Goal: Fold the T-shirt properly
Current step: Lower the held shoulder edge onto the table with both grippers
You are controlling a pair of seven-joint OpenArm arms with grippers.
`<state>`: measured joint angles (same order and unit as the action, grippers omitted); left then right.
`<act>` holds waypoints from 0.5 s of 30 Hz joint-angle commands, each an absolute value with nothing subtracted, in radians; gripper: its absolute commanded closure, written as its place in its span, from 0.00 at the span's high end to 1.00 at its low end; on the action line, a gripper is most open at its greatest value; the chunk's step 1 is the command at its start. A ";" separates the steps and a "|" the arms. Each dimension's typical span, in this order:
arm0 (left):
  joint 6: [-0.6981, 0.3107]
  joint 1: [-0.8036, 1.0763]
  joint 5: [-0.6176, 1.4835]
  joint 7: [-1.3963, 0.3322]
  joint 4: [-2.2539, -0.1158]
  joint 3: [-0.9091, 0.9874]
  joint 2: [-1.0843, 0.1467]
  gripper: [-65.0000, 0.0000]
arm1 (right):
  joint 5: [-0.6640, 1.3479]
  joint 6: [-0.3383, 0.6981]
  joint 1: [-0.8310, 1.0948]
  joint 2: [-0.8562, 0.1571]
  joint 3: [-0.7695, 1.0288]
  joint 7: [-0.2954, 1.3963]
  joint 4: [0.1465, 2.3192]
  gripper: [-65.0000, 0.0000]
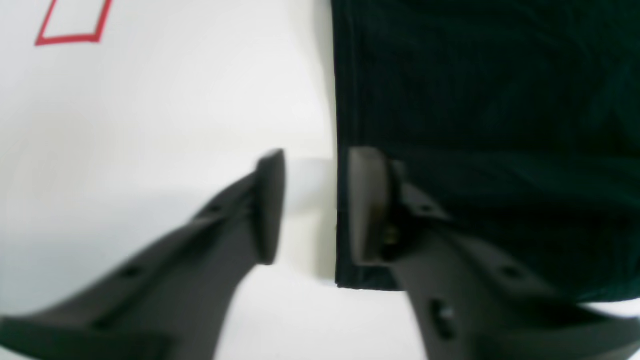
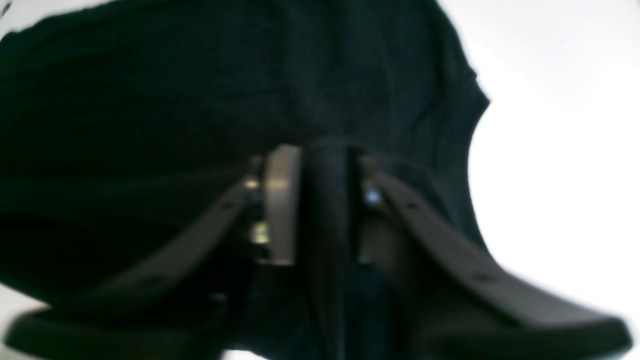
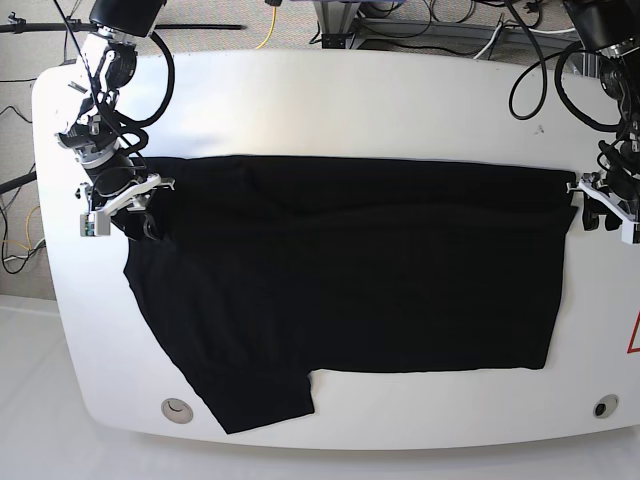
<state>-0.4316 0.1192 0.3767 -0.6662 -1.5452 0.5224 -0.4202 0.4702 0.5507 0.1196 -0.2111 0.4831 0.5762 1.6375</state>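
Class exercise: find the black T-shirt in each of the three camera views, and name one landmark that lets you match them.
Left wrist: T-shirt fills the right half.
Right wrist: it fills the left and centre.
Base: it is spread across the middle.
Shared landmark: the white table.

The bench (image 3: 330,95) is a white slab with rounded corners. The T-shirt (image 3: 350,270), black with its plain side up, lies spread flat across the middle of the bench and covers most of its width. One sleeve (image 3: 255,395) extends toward the front edge. Two round inserts are set into the surface near the front edge, one at each corner (image 3: 177,407) (image 3: 601,407). A red outline mark (image 3: 634,335) is visible at the bench edge.
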 commanded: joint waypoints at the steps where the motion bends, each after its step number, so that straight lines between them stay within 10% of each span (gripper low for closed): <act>1: -0.421 0.104 0.398 -0.650 -1.561 0.532 -0.445 0.39 | 0.484 0.555 0.112 -0.226 0.489 0.548 1.661 0.43; 15: -0.440 0.092 0.597 -0.638 -1.502 0.581 -0.450 0.41 | 0.485 0.558 0.117 -0.223 0.487 0.541 1.654 0.45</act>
<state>-0.4313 0.0990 0.5411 -0.6594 -1.4982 0.5716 -0.4362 0.4740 0.5510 0.1223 -0.2100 0.4866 0.5762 1.6367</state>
